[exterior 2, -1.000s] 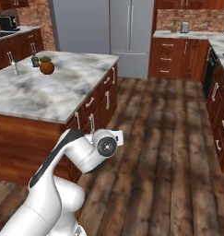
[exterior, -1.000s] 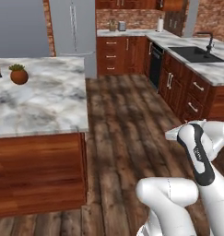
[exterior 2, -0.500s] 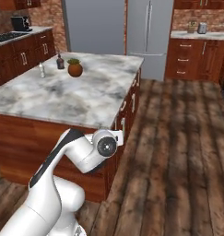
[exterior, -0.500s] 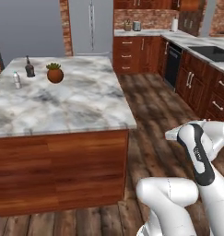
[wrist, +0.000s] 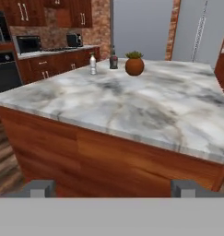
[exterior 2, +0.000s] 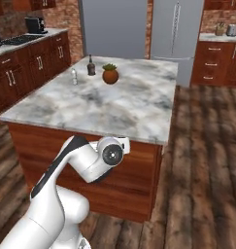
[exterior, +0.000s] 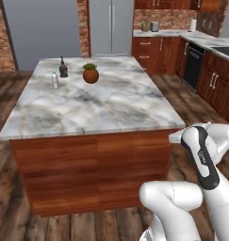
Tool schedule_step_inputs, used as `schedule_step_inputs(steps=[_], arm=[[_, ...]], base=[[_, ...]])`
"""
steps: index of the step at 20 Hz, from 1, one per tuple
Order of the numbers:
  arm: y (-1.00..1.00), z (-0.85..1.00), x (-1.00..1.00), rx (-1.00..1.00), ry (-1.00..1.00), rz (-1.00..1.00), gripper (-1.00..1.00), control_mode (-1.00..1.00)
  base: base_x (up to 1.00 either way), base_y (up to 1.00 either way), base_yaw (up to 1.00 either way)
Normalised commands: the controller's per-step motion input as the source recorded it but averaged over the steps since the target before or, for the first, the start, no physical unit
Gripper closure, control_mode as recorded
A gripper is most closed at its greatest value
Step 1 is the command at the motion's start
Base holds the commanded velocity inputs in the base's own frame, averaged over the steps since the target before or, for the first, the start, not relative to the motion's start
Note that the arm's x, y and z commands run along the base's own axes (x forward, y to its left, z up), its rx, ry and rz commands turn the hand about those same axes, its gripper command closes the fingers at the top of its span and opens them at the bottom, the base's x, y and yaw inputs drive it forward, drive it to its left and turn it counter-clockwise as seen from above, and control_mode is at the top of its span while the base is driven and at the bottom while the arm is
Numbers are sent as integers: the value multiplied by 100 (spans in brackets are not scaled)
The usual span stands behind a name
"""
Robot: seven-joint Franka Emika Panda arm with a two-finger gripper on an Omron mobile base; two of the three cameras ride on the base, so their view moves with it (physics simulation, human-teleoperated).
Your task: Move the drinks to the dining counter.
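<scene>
Two drinks stand near the far left corner of the marble island (exterior: 102, 108). One is a squat black bottle (exterior: 63, 68) (exterior 2: 91, 65) (wrist: 113, 60). The other is a clear water bottle (exterior: 55, 81) (exterior 2: 74, 76) (wrist: 92, 64), just in front of it. My gripper (wrist: 112, 189) is open and holds nothing. It faces the island's near wooden side, well short of the bottles. The dining counter (exterior: 206, 41) with its black sink runs along the far right wall.
A terracotta pot with a green plant (exterior: 90, 74) (exterior 2: 109, 74) (wrist: 134, 64) stands right of the bottles. Grey fridge doors (exterior: 111, 26) rise behind the island. Dark cabinets with a stove (exterior 2: 22, 48) line the left wall. Wooden floor (exterior 2: 207, 146) lies open to the right of the island.
The whole picture has shifted as the base turned and drove. The island now sits centred. The bottles and pot have kept their places on it, and the gripper stays open.
</scene>
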Motion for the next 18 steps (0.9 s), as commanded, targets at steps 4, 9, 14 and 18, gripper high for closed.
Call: schedule_step_inputs(steps=[4, 9, 14, 18], arm=[[0, 0, 0, 0, 0, 0, -100, 100], [0, 0, 0, 0, 0, 0, -100, 100], [0, 0, 0, 0, 0, 0, -100, 100], [0, 0, 0, 0, 0, 0, -100, 100]], base=[[0, 92, 0], [0, 91, 0], [0, 88, 0], [0, 86, 0]])
